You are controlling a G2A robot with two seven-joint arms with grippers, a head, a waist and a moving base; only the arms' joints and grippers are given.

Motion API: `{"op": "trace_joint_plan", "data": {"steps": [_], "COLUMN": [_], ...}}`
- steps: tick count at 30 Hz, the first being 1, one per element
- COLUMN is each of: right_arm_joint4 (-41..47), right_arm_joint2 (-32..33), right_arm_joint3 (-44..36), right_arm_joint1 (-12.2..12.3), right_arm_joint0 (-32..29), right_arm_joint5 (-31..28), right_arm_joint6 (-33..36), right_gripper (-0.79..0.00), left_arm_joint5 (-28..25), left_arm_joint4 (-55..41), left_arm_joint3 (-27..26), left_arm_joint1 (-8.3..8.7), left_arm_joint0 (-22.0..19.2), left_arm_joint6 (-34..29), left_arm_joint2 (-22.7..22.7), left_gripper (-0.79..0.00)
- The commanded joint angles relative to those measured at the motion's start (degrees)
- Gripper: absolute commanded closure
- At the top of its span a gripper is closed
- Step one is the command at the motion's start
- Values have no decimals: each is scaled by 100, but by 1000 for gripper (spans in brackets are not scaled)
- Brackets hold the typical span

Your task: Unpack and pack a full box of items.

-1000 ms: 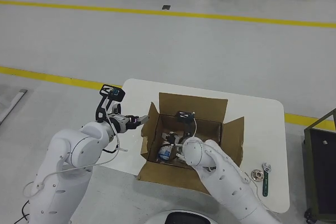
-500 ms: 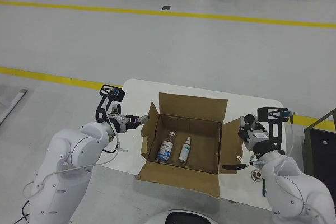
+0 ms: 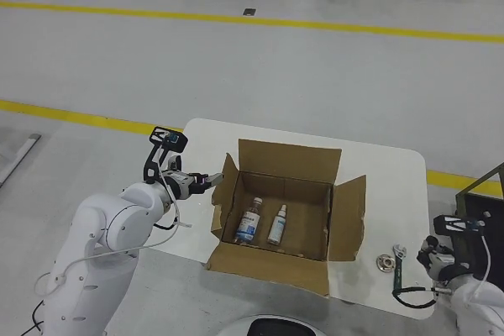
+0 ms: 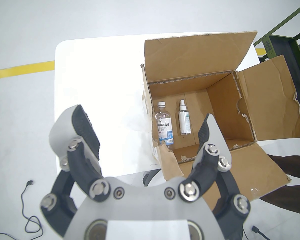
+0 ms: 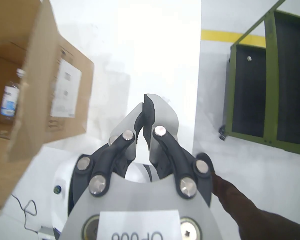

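An open cardboard box (image 3: 290,160) stands in the middle of the white table (image 3: 386,176) with its flaps spread out. On its floor lie a clear bottle with a blue label (image 3: 249,222) and a small white spray bottle (image 3: 277,224), side by side. The left wrist view shows both, the clear bottle (image 4: 164,126) and the spray bottle (image 4: 184,121). My left gripper (image 4: 145,126) hovers open beside the box's left flap (image 3: 223,181), holding nothing. My right gripper (image 5: 146,111) is shut and empty, over the table's right front corner beyond the box's right flap (image 5: 32,76).
A green-handled wrench (image 3: 398,273) and a small round metal part (image 3: 384,263) lie on the table near the right front corner. A green metal cart (image 5: 267,88) stands on the floor to the right of the table.
My right arm has come up out of the box and swung right, past the right flap to the table's right front corner. The left arm has stayed still.
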Motion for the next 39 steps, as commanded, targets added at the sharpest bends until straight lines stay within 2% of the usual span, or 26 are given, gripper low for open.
{"op": "trace_joint_plan", "data": {"steps": [1, 6, 18, 20, 25, 32, 36, 39], "right_arm_joint4": [-191, -874, -889, -637, -616, -70, -323, -512], "right_arm_joint2": [-52, -529, -565, -608, -619, -603, -871, -1093], "right_arm_joint3": [331, 970, 995, 1065, 1607, 2725, 3293, 3529], "right_arm_joint1": [30, 103, 103, 100, 147, 261, 332, 367], "right_arm_joint0": [12, 361, 370, 450, 1054, 2169, 2723, 2965], "right_arm_joint5": [-277, -798, -793, -813, -803, -1210, -1476, -1556], "right_arm_joint6": [276, 874, 749, 747, 1162, 2335, 2880, 2880], "right_gripper": [0, 0, 0, 0, 0, 0, 0, 0], "left_arm_joint5": [0, 0, 0, 0, 0, 0, 0, 0], "left_arm_joint4": [0, 0, 0, 0, 0, 0, 0, 0], "left_arm_joint3": [0, 0, 0, 0, 0, 0, 0, 0], "left_arm_joint1": [0, 0, 0, 0, 0, 0, 0, 0], "left_arm_joint0": [0, 0, 0, 0, 0, 0, 0, 0], "left_arm_joint6": [0, 0, 0, 0, 0, 0, 0, 0], "left_arm_joint2": [0, 0, 0, 0, 0, 0, 0, 0], "left_gripper": [-785, -785, -785, -785, -785, -785, -785, -785]}}
